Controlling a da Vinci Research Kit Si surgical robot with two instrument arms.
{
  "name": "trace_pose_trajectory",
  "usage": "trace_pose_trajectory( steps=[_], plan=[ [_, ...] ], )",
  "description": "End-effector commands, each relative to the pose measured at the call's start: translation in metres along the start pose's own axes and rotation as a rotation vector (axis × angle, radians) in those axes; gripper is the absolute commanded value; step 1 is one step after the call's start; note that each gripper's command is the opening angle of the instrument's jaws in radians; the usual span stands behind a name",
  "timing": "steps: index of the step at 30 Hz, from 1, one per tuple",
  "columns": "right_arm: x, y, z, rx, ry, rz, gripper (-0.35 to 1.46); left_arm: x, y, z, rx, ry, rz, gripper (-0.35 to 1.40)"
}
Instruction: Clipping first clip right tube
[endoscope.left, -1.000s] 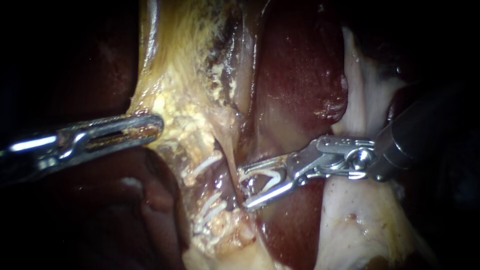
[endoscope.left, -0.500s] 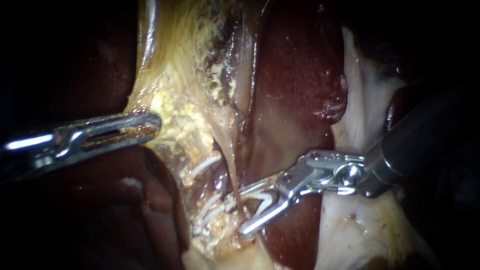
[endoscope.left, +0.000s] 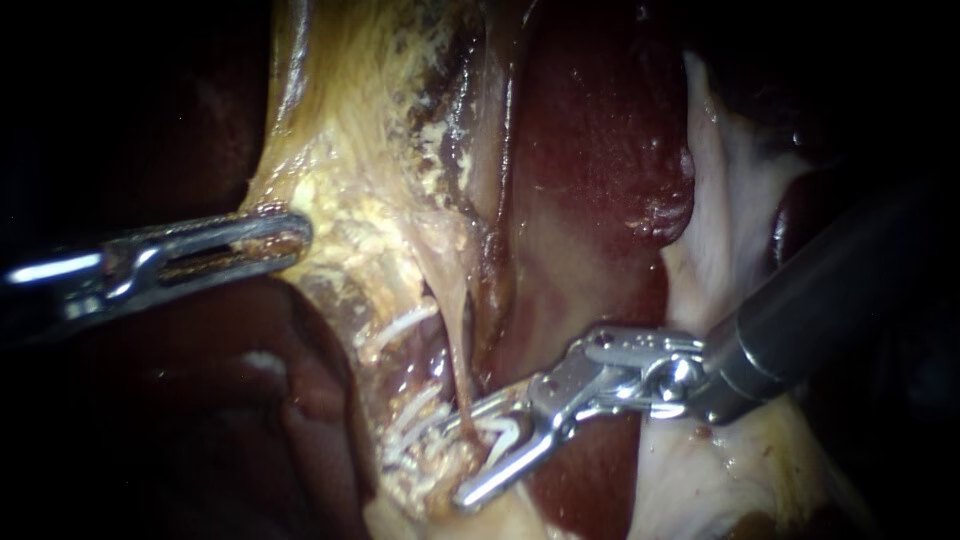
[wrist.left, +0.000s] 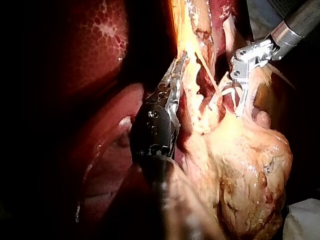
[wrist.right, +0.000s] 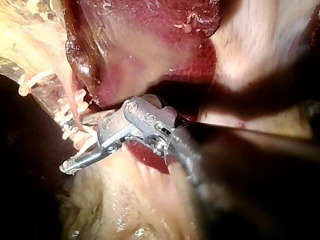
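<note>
Now grips a fold of yellowish tissue (endoscope.left: 340, 225) with the left instrument (endoscope.left: 280, 240), jaws pressed onto it from both sides, at the edge of the dark red liver (endoscope.left: 590, 150). Holds that fold well apart from the other tool. Sets the right instrument (endoscope.left: 478, 455) across pale tissue (endoscope.left: 720, 210) and the liver's lower part, jaws spread wide around a white clip (endoscope.left: 508, 432) seated with its two legs against both jaws, so pinching only the clip itself. Straddles the right tube (endoscope.left: 452, 340), a thin pale strand stretched down from the yellowish tissue over the liver. Meets the upper jaw near its end and passes into the gap between the jaws. Cannot tell the depth of the tube inside the clip's mouth. Leaves the clip open, not yet squeezed onto the tube. Shows, in the right wrist view, the same strand ending at the clip between the spread jaws. Finds further white clips (endoscope.left: 415, 425) just beside the tube on the neighbouring yellowish tissue, close to the jaw tips.
</note>
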Motion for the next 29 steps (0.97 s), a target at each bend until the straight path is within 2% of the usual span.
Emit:
trace_pose_trajectory(
  steps=[1, 8, 9, 12, 18, 29],
  plan=[
    [0.0001, 0.0, 0.0001, 0.001, 0.006, 0.003, 0.49, -0.0001, 0.0001, -0.0001, 0.0, 0.0, -0.001, -0.35],
    [0.0005, 0.0001, -0.0002, 0.001, 0.009, 0.005, 0.34, -0.0003, 0.0002, -0.0002, -0.003, -0.004, -0.002, -0.35],
    [0.0004, 0.0003, -0.0005, -0.007, 0.013, 0.006, 0.2, -0.0003, 0.0002, -0.0002, -0.003, -0.004, -0.002, -0.35],
    [0.0002, 0.0008, -0.0018, -0.039, 0.031, 0.007, -0.35, -0.0003, 0.0002, -0.0002, -0.003, -0.004, -0.002, -0.35],
    [-0.0005, 0.0018, -0.0039, -0.063, 0.044, 0.009, -0.35, -0.0003, 0.0003, -0.0002, -0.003, -0.004, -0.002, -0.35],
    [-0.0004, 0.0012, -0.0033, -0.061, 0.042, 0.009, -0.35, -0.0004, 0.0004, -0.0002, -0.008, -0.006, -0.003, -0.35]
  ],
)
